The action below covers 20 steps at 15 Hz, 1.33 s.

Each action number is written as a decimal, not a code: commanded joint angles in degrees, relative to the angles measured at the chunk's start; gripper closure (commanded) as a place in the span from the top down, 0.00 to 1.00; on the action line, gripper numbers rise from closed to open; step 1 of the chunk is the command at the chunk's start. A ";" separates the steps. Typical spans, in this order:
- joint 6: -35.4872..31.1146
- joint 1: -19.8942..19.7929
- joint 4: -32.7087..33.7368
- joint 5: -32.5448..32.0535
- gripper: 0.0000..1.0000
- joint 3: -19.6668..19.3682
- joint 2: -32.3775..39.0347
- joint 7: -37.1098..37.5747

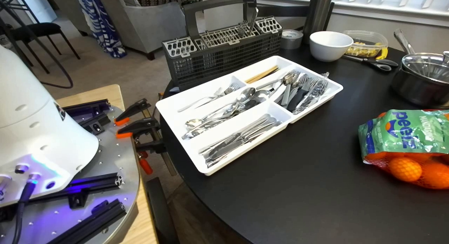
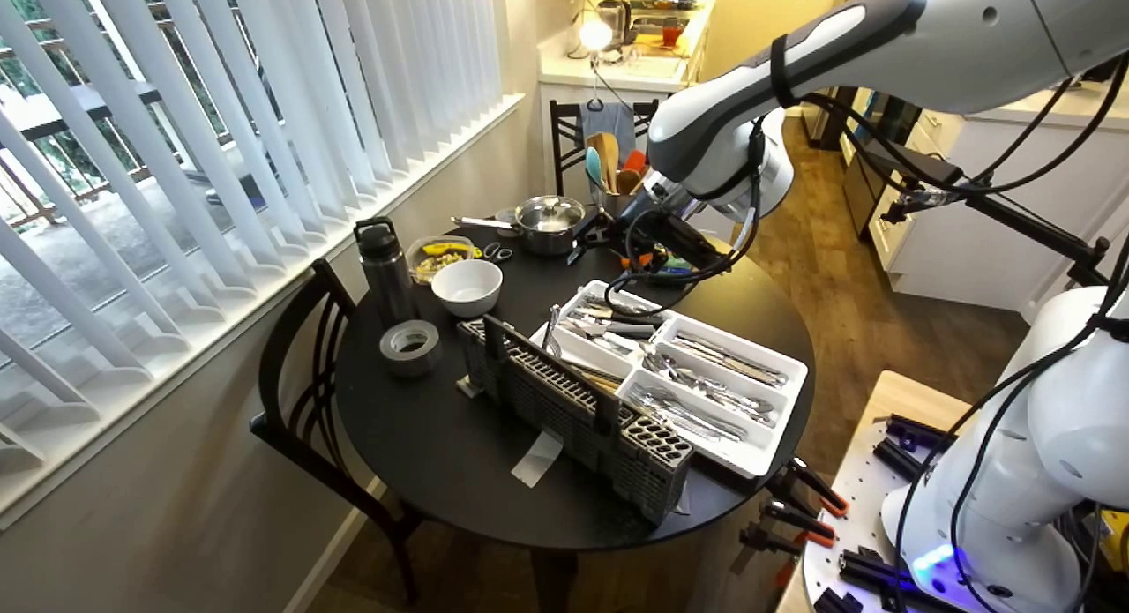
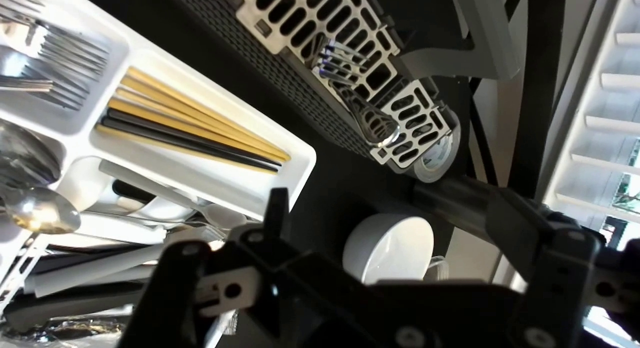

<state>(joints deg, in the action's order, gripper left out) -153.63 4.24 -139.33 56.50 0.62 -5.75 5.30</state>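
Left, wrist view: white tray (image 3: 112,30), its cutlery (image 3: 42,213) largely grouped by compartment, forks (image 3: 70,62) in one section, chopsticks (image 3: 200,122) in the next; this portion appears mostly complete. Centre: dark grey basket (image 3: 275,67), from which a fork (image 3: 330,62) and a second piece (image 3: 375,125), perhaps a spoon, project upward; these seem the visible remainder. Right: tool (image 3: 387,203), fingers (image 3: 276,213) spread wide and gripping nothing, suspended above the bench (image 3: 325,188), the white bowl (image 3: 395,248) below untouched; neither piece is yet taken up.
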 commanded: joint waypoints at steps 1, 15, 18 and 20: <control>0.30 -0.61 0.05 -0.17 1.00 0.57 -0.04 0.55; -12.49 -1.26 -2.73 -9.91 1.00 6.20 4.27 40.36; -6.72 -0.85 -2.07 -15.46 1.00 5.15 4.12 53.27; -2.33 -0.07 -0.07 -17.62 1.00 5.41 2.47 60.99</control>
<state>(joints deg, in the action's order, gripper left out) -161.65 3.98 -141.08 42.21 5.67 -0.60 55.70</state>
